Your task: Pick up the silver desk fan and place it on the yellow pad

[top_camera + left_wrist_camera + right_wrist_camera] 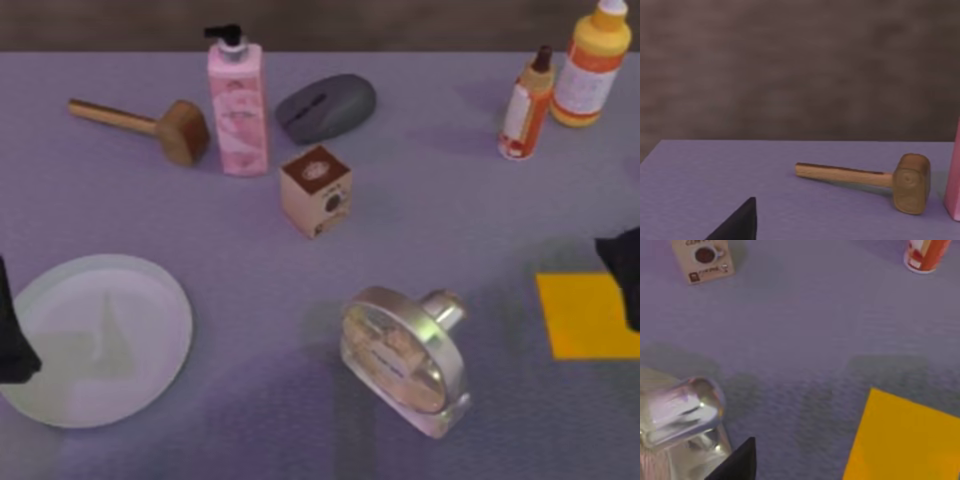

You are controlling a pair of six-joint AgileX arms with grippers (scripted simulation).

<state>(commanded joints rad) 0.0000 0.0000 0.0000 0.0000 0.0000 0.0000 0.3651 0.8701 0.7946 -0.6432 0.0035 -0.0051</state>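
**Listener:** Where is the fan in the overhead picture?

**Operator:** I see the silver desk fan [405,360] in the lower middle of the top view, slightly right of centre, resting on the purple table [450,220]. Its shiny ring is tilted, the tan mottled face turned toward the lower left, and its short stub points to the upper right. Nothing grips it.

**Listener:** And the pad?

**Operator:** The yellow pad [590,315] lies flat at the right edge, level with the fan's stub and apart from it. In the right wrist view the pad [905,440] fills the lower right and the fan's stub [685,410] sits lower left.

**Listener:** What are your grippers doing?

**Operator:** My right gripper [625,275] shows as a dark shape at the right edge, overlapping the pad's upper right corner. My left gripper [15,340] is a dark shape at the left edge, over the rim of a white plate [95,340]. I cannot tell for either whether the fingers are apart or together.

**Listener:** Anything else?

**Operator:** Along the top, from left: a wooden mallet [150,125], a pink pump bottle [237,105], a grey mouse [325,107], a small brown box [316,190] just below it, then an orange-and-white bottle [527,110] and a yellow-and-white bottle [592,65] upper right.
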